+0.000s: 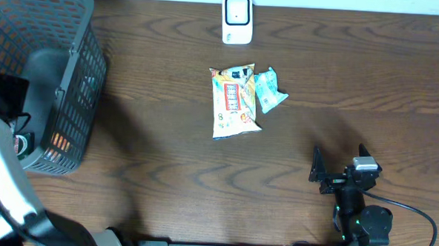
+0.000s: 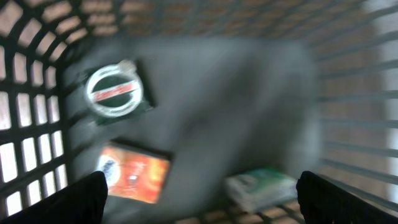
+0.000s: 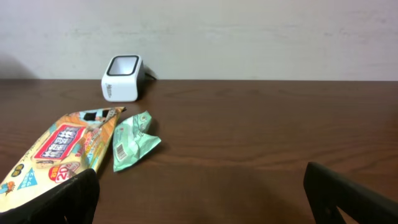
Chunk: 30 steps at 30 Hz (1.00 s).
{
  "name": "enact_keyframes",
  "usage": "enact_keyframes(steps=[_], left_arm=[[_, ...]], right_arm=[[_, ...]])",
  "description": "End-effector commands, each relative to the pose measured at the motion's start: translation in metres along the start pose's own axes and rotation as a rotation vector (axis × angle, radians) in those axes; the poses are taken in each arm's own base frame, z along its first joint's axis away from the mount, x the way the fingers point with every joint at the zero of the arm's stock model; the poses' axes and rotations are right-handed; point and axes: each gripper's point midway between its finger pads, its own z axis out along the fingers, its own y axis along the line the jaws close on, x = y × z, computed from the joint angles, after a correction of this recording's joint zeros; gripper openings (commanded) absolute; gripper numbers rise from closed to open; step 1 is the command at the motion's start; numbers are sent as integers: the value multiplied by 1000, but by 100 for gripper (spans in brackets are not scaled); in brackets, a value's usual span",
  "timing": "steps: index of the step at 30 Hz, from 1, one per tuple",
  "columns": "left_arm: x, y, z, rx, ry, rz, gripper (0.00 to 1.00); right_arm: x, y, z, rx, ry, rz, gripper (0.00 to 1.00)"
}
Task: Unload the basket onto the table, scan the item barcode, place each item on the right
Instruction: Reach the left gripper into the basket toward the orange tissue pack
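Observation:
The white barcode scanner (image 1: 237,20) (image 3: 122,78) stands at the table's far edge. In front of it lie a yellow snack packet (image 1: 234,103) (image 3: 56,149) and a small green packet (image 1: 270,90) (image 3: 132,140) whose barcode faces up. My right gripper (image 1: 340,164) (image 3: 202,199) is open and empty, well above the table, near and to the right of both packets. My left gripper (image 2: 202,199) is open inside the black basket (image 1: 72,94), above an orange pack (image 2: 134,172), a dark green pack (image 2: 116,91) and a green-white packet (image 2: 261,186), holding nothing.
The basket's mesh walls (image 2: 25,124) surround the left gripper closely. In the overhead view the left arm (image 1: 47,71) covers part of the basket's opening. Bare brown tabletop (image 1: 165,172) lies between the basket and the right arm.

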Motion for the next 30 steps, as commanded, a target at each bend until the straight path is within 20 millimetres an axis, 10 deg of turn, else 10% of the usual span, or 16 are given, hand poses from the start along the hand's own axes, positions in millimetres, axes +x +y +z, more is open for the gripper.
enact_keyframes(steps=[1,10,30], left_arm=[[13,30,40,-179,64,-13,96],[53,54,89,-312,264,2,95],[82,57,92,-397,300,110,98]], right_arm=[[1,-3,0,15,4,8,99],[1,-3,0,15,4,8,99],[1,-3,0,15,4,8,99]])
